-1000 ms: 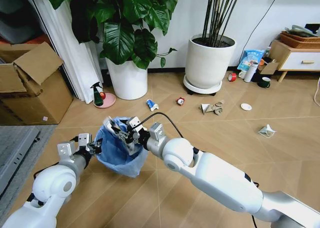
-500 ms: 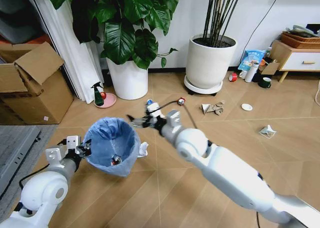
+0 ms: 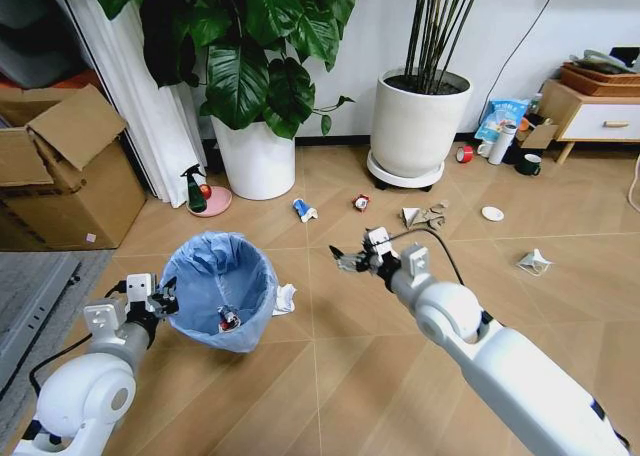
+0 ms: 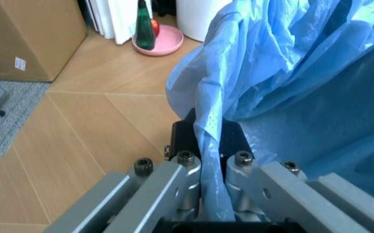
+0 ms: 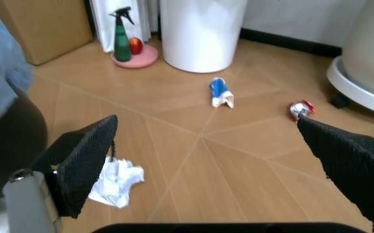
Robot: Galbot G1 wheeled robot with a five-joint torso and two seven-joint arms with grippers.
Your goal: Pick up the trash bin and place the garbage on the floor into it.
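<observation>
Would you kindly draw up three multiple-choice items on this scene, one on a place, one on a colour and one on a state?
1. Where does the crumpled white paper lie?
A. On the floor beside the trash bin
B. Inside the cardboard box
C. On the wooden cabinet

2. What colour is the bag lining the trash bin?
A. Black
B. Light blue
C. Yellow

3. How do the fingers of the right gripper stand?
A. Shut on a red can
B. Shut on the bag
C. Open and empty

Answers:
1. A: in the head view the paper rests on the floor against the bin's right side.
2. B: the left wrist view shows the left gripper clamped on crinkly light-blue plastic.
3. C: the right wrist view shows its two fingers spread wide with bare floor between them.
</observation>
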